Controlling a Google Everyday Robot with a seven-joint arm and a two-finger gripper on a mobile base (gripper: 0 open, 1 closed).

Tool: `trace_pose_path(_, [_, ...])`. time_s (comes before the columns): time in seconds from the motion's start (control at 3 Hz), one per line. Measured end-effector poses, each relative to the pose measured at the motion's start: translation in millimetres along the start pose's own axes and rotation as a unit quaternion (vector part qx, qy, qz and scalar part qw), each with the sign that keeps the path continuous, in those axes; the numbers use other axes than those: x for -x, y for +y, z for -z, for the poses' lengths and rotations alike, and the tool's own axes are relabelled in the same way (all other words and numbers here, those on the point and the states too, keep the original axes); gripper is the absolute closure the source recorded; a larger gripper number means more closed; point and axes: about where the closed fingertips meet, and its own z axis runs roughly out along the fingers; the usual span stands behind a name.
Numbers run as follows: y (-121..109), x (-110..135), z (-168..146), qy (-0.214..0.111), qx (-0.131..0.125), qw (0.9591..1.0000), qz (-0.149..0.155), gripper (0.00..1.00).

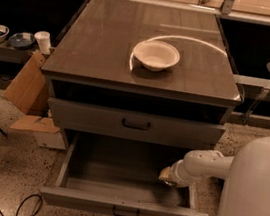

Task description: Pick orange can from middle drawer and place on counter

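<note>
Grey metal middle drawer [114, 178] stands pulled out, with the gripper [167, 176] low inside its right end. The orange can is hidden (likely just beneath the gripper), and I cannot tell whether it is gripped. This looks like the pick step. The next move calls for a straight lift to the counter [98, 49] above and beyond the gripper.

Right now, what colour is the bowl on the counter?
The bowl is white, camera view; the gripper is down in the open drawer.
</note>
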Motion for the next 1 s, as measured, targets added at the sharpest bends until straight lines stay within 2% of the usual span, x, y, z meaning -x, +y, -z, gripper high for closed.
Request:
trace_pose_path(0.33, [-7.8, -13.8, 33.9, -0.012, -0.013, 0.9998, 0.000, 1.00])
trace_pose_path(1.0, [-5.7, -56.6, 112.6, -0.014, -0.037, 0.9990, 0.023, 1.00])
